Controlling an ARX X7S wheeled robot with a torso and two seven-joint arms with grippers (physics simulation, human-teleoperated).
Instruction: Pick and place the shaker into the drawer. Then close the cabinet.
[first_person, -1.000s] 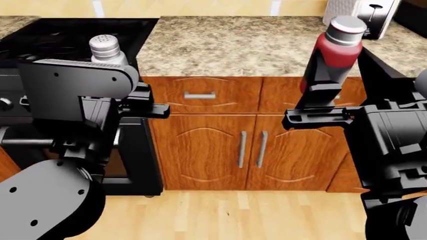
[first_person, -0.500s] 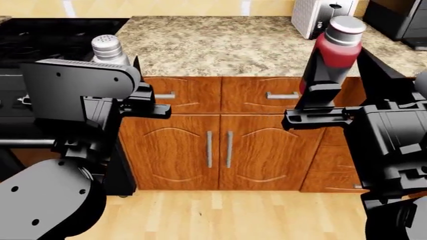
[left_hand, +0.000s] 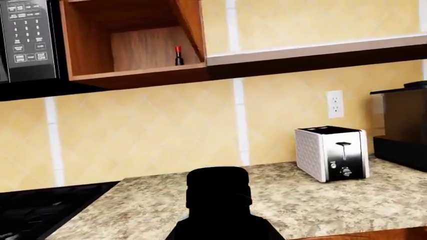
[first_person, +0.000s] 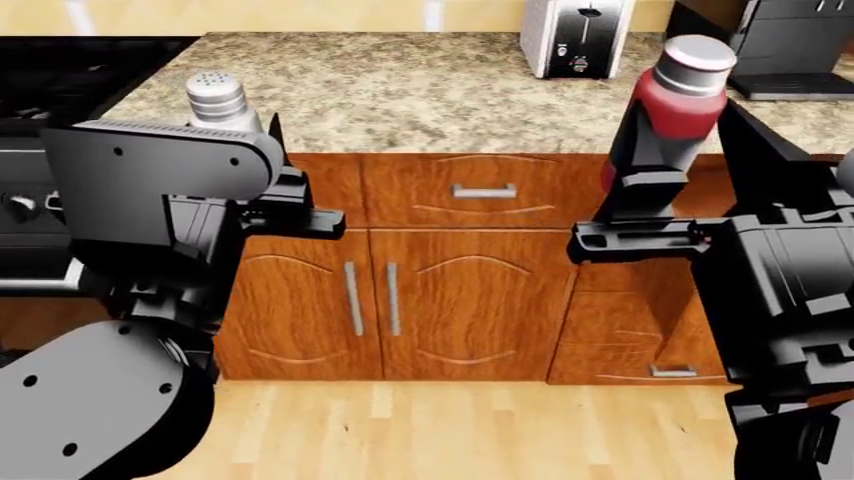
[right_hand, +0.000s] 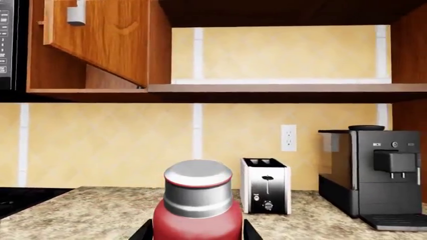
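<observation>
- Here, in the head view, the left gripper (first_person: 247, 120) is raised at about 9 o'clock with a grey-capped shaker (first_person: 218, 100) standing upright in it; the arm hides the fingers, so I cannot tell how tightly they close, though the shaker plainly sits between them.
- In the left wrist view the shaker (left_hand: 218, 195) shows only as a dark silhouette at the frame's edge.
- The right gripper (first_person: 654, 165) is raised at about 3 o'clock, its fingers closed around a red shaker (first_person: 677, 95) with a silver cap, held upright.
- The right wrist view shows that red shaker (right_hand: 197, 207) with a dark finger on either side of its body.
- The cabinet (first_person: 441, 290) fills the middle of the head view, around 6 o'clock from the granite counter (first_person: 400, 95); its two doors and the drawer (first_person: 483, 190) above them look shut.
- A toaster (first_person: 574, 38) stands on the counter at 12 o'clock, a coffee machine (first_person: 787, 45) at about 1 o'clock, and a black stove (first_person: 54, 75) at 10 o'clock.
- A small red bottle (left_hand: 179, 55) stands in the open upper cupboard (left_hand: 133, 45) beside the microwave (left_hand: 27, 40).
</observation>
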